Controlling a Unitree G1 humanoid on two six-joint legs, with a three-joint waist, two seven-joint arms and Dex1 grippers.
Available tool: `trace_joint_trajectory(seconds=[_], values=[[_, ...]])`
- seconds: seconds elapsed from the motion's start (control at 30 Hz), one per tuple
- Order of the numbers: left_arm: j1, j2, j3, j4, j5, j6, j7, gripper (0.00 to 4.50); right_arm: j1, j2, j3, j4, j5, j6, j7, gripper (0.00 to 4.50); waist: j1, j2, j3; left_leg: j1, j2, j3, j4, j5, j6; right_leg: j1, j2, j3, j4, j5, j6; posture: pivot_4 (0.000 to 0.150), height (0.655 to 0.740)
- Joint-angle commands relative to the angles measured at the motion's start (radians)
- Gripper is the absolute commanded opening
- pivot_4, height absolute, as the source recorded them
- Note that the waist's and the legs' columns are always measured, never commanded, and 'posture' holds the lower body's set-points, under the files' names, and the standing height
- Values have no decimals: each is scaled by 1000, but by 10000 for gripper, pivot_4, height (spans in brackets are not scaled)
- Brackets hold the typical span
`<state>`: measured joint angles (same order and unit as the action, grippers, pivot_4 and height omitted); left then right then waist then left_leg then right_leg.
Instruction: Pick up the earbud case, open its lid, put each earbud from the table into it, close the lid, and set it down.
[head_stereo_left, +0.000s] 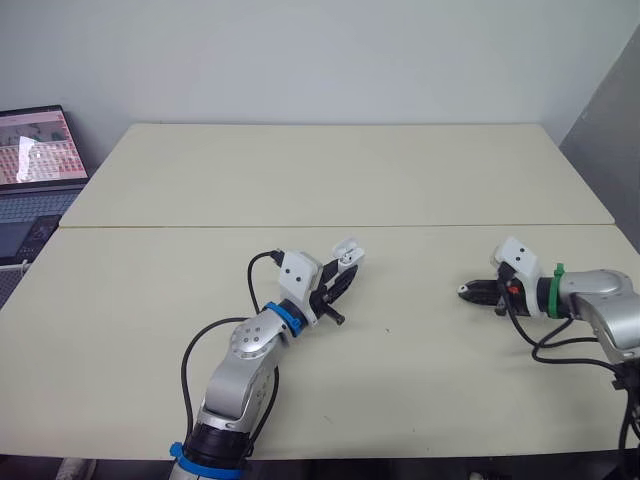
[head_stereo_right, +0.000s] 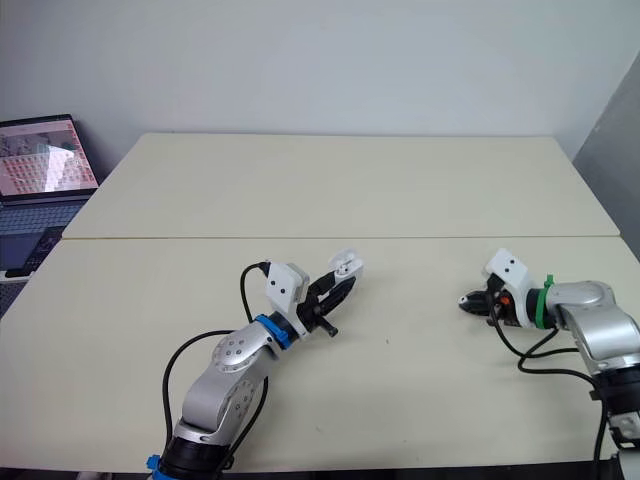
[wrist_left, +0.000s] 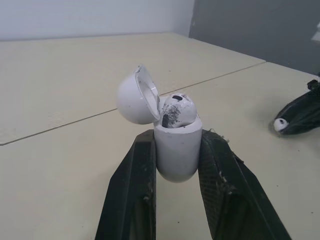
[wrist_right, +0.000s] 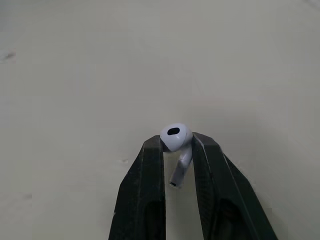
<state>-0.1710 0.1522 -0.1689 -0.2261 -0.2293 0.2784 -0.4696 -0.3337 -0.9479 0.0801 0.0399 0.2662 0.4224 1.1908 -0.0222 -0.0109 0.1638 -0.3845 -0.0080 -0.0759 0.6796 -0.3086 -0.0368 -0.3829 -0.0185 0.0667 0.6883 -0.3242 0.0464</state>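
Observation:
My left gripper (head_stereo_left: 343, 272) is shut on the white earbud case (wrist_left: 176, 147), held above the middle of the table. The case's lid (wrist_left: 136, 95) stands open, and one earbud (wrist_left: 179, 109) sits in the case. Over the table's right side, my right gripper (wrist_right: 176, 142) is shut on the second white earbud (wrist_right: 176, 138), its stem hanging between the fingers. From the left wrist view the right gripper (wrist_left: 299, 114) shows off to one side with that earbud (wrist_left: 280, 124) at its tip.
The cream table (head_stereo_left: 330, 180) has a seam running across its middle. A laptop (head_stereo_left: 35, 165) with a lit screen stands off the table's far left. A grey wall panel (head_stereo_left: 610, 120) rises at the far right.

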Motion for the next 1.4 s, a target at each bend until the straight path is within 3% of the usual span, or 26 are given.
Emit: trace_joint_trajectory(seconds=[0.03,0.3,0.6,0.8,0.93,1.2,1.4], values=[[-8,-2,5,-42,-14,-7,-2,7886,73,-120,23,-112,-22,-173,188,3981,2,0,0,0,0,0,0,0,0,1,0,0,0,0,0,1500,7400],[-8,-11,7,-40,-25,-2,3,7886,89,-214,119,-65,-176,-509,338,3981,4,0,0,4,0,-2,0,0,0,6,0,-1,-2,0,0,1500,7400],[-2,-13,9,-48,-23,0,12,7886,14,-183,155,48,-252,-613,336,3981,9,0,0,4,0,-4,0,0,-1,8,0,-1,-5,0,0,1500,7400],[-2,-14,8,-49,-26,4,13,7886,21,-199,150,56,-308,-632,296,24561,16,0,0,5,0,-5,0,0,-1,9,-1,-1,-6,0,0,1500,7400],[-4,-13,10,-48,-29,9,9,7886,57,-241,129,-78,-335,-489,276,38404,23,0,0,5,0,-5,0,1,-2,9,-1,-1,-6,0,0,1500,7400],[-6,-11,13,-46,-32,10,8,7886,66,-247,153,-396,-453,-66,236,38404,24,0,0,4,0,-5,0,2,-3,9,-1,-1,-6,0,0,1500,7400],[-4,-9,13,-47,-33,11,8,7886,99,-264,189,-509,-505,80,226,38404,24,0,0,4,0,-5,0,2,-3,9,-1,-1,-6,0,0,1500,7400]])
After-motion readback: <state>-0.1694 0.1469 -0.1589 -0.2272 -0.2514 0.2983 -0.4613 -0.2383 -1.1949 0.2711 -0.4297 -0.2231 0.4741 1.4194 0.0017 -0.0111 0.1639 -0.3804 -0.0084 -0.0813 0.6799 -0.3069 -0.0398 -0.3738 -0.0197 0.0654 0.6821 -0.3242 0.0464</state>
